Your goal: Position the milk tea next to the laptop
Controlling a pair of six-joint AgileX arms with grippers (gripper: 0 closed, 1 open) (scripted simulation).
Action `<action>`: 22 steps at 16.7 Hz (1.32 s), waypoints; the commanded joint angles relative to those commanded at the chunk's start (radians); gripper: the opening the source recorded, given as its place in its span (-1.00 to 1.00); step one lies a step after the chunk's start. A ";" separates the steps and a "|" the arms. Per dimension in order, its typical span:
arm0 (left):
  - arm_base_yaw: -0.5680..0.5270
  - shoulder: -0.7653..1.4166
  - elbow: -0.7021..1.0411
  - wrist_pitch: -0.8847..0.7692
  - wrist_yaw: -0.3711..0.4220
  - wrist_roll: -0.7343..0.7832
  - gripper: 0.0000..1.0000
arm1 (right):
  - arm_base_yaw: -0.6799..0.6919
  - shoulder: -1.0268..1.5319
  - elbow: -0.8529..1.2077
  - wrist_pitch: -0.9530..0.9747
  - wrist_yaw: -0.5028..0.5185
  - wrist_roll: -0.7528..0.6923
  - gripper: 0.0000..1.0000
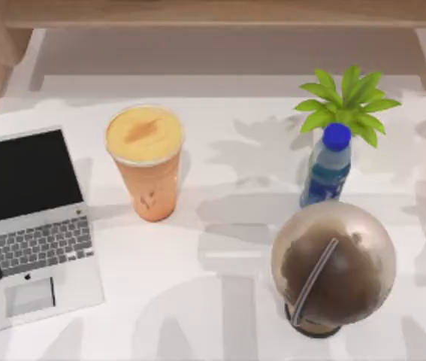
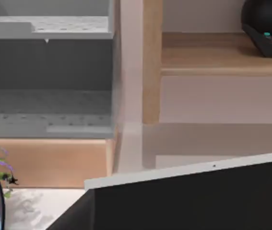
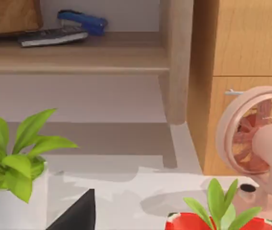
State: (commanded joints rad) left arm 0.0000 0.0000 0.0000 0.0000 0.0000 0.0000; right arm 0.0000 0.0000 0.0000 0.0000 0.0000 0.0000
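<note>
One tall clear plastic cup of orange milk tea stands just right of the silver-grey laptop; a careless nudge could topple it. Whether either gripper is open, I cannot tell.

No readable text, small dark logo mark on the laptop below its keyboard

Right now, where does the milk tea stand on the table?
In the top view the milk tea stands upright on the table's left half, just right of the laptop and apart from it, with the blue-capped bottle farther right.
</note>
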 joint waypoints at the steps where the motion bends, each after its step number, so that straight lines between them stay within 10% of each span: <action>1: 0.000 0.000 0.000 0.000 0.000 0.000 1.00 | 0.000 0.000 0.000 0.000 0.000 0.000 1.00; 8: -0.129 0.220 0.038 0.200 -0.124 -0.016 1.00 | 0.000 0.000 0.000 0.000 0.000 0.000 1.00; 22: -0.780 1.573 0.236 1.225 -0.743 -0.098 1.00 | 0.000 0.000 0.000 0.000 0.000 0.000 1.00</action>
State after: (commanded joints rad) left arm -0.7799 1.5726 0.2364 1.2251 -0.7426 -0.0977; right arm 0.0000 0.0000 0.0000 0.0000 0.0000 0.0000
